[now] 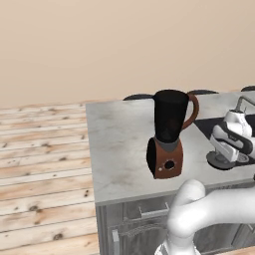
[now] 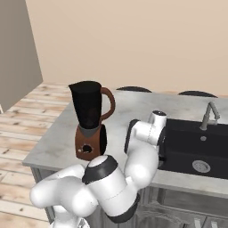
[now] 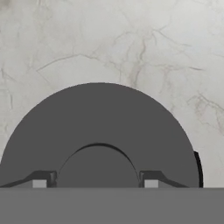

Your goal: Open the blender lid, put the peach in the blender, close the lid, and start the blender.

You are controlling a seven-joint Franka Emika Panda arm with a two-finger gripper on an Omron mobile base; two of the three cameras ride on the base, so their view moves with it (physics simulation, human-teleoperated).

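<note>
The blender (image 1: 167, 134) (image 2: 90, 120) stands upright on the grey counter (image 1: 119, 144), with its dark jar open at the top and its knob facing the front edge. The blender lid (image 1: 219, 161) (image 3: 100, 118), a round dark grey disc, lies flat and low over the counter to the right of the blender, beside the sink. My gripper (image 1: 226, 153) (image 3: 95, 183) points straight down onto it. One fingertip sits on each side of the lid's raised centre, shut on it. The peach is out of view.
A black sink (image 2: 196, 147) with a grey faucet (image 2: 209, 115) is set into the counter right of the lid. Dark stool tops (image 1: 138, 96) show behind the counter's far edge. Wooden floor lies to the left.
</note>
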